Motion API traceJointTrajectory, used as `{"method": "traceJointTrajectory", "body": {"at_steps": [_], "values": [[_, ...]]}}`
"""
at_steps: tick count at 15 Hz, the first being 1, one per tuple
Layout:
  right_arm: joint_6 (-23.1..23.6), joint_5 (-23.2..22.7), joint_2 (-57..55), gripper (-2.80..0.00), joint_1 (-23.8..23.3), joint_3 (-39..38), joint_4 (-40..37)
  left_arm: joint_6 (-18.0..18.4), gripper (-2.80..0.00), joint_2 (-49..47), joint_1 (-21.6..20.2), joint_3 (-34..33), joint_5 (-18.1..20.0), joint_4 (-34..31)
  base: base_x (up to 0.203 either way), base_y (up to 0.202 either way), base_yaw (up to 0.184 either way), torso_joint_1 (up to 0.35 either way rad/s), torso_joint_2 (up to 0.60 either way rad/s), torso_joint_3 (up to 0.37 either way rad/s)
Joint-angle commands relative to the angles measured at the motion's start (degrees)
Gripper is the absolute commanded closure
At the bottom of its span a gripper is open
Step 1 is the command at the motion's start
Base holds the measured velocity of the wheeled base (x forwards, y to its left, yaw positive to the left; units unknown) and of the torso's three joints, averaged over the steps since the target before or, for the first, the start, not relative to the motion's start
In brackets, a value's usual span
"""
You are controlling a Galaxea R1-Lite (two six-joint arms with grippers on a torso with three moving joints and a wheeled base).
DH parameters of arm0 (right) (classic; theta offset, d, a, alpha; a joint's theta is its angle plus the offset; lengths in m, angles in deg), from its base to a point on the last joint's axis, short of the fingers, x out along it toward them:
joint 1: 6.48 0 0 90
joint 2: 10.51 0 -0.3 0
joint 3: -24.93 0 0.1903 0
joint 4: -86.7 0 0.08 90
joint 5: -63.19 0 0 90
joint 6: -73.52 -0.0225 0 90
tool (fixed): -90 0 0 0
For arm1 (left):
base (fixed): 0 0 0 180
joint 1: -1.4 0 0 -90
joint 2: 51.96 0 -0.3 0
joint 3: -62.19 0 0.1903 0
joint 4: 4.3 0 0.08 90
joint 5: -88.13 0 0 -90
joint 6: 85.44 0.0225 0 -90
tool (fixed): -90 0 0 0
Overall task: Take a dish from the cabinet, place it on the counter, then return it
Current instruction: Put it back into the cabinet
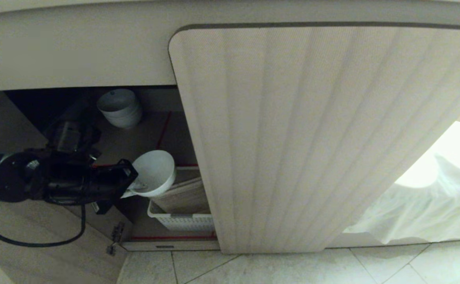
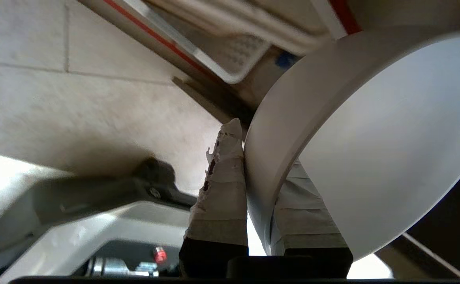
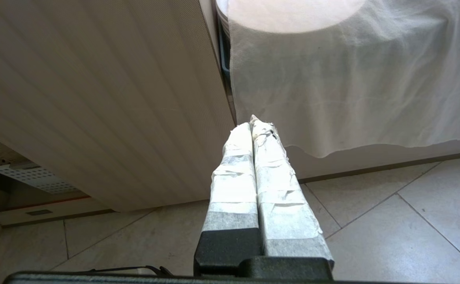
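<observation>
Gripping the white bowl [image 1: 154,173] by its rim, the left gripper [image 1: 133,185] stood in the cabinet's [image 1: 143,130] open left bay, its jaws nearly closed with one taped finger [image 2: 222,185] outside the wall and the other inside. The bowl hung tilted, its mouth turned partly sideways and up toward the head camera, clear of the shelf beneath and directly ahead of the gripper, so its rim plane ran roughly along the fingers. A stack of white bowls [image 1: 120,107] sat deeper in on the shelf, well apart from the held one. Just beside and below the bowl lay a white perforated basket [image 1: 180,221], and the red-edged shelf front [image 1: 170,238] crossed underneath.

The relation that mattered, I judged, was the bowl's right side against the ribbed door [image 1: 312,134], whose left edge stood near the bowl. Open room lay toward the robot and to the left, over the swung-open door panel [image 1: 36,236], with the underside of the counter [image 1: 76,51] overhead as the upper limit. Whether the bowl was coming out or going back could not be told.

The right gripper [image 3: 253,126] hung parked near the tiled floor [image 3: 372,221], fingers pressed together and empty, pointing at the door's lower corner and a white cloth [image 3: 352,86].
</observation>
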Motion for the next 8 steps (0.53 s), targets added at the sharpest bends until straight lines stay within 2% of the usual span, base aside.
{"method": "traceJointTrajectory", "body": {"at_steps": [1,8], "values": [[-0.1,0.0,-0.1,0.00,0.0,0.0,0.0,-0.2,0.00,-1.0,0.0,0.8,-0.7,0.1,0.000,0.000,0.000,0.000,0.00,0.000],[-0.1,0.0,-0.1,0.00,0.1,0.1,0.0,-0.4,0.00,-0.9,0.0,5.4,-1.0,-0.1,0.000,0.000,0.000,0.000,0.00,0.000]]}}
